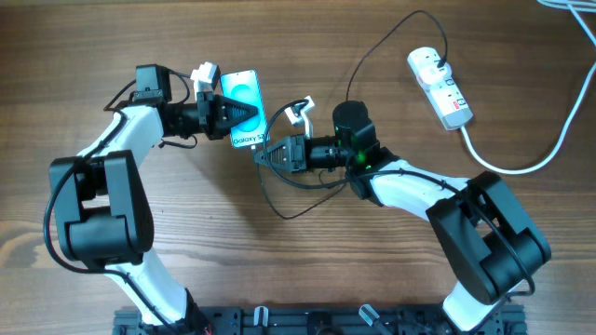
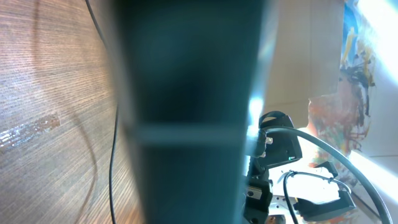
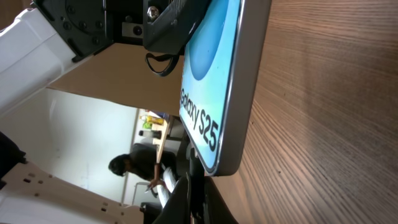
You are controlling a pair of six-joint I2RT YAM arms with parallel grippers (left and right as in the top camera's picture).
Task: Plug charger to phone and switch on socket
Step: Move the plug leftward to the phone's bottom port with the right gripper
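Note:
My left gripper (image 1: 233,110) is shut on the phone (image 1: 244,104) and holds it on its side edge above the table, teal screen showing. The white "Galaxy S25" strip (image 1: 248,140) points toward my right gripper (image 1: 266,152). The right gripper is shut on the tip of the charger, whose thin black cable (image 1: 279,207) loops over the table. In the right wrist view the shut fingers (image 3: 196,198) sit right at the phone's (image 3: 217,81) lower end. I cannot tell whether the tip is in the port. The phone (image 2: 186,112) shows plainly in the right wrist view. The socket (image 1: 440,87) lies at the far right.
The charger's black cable (image 1: 419,17) arcs from the socket toward the right arm. A thick pale cable (image 1: 540,160) runs from the socket to the right edge. The two arms meet near the table's middle. Wooden tabletop (image 1: 186,233) lies all around.

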